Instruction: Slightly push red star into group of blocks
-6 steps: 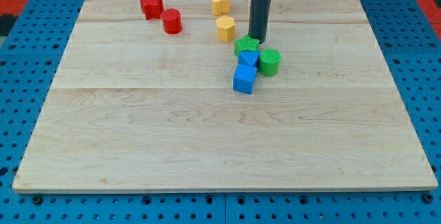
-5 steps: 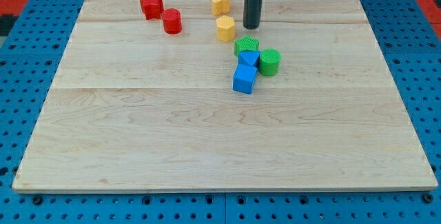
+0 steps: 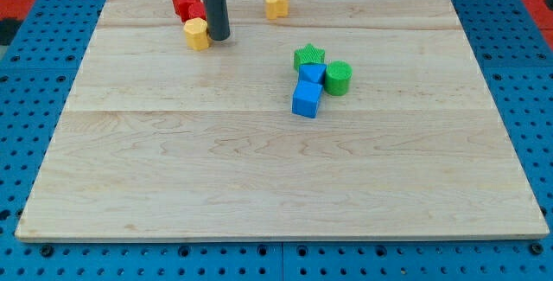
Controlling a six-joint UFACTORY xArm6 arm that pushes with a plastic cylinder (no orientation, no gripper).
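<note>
The red star (image 3: 183,3) lies near the board's top left. A second red block (image 3: 198,11) touches its right side and is partly hidden behind a yellow block. My tip (image 3: 218,37) rests just right of a yellow block (image 3: 197,33), touching or nearly touching it, below and right of the red star. A group of blocks sits right of centre: a green star (image 3: 308,55), a small blue block (image 3: 312,74), a blue cube (image 3: 306,98) and a green cylinder (image 3: 338,78).
Another yellow block (image 3: 276,3) stands alone near the top edge, right of my rod. The wooden board (image 3: 259,186) lies on a blue pegboard surface.
My tip has swept left from beside the green star. One yellow block has been pushed left to below the red star. The red cylinder has shifted up-left against the red star.
</note>
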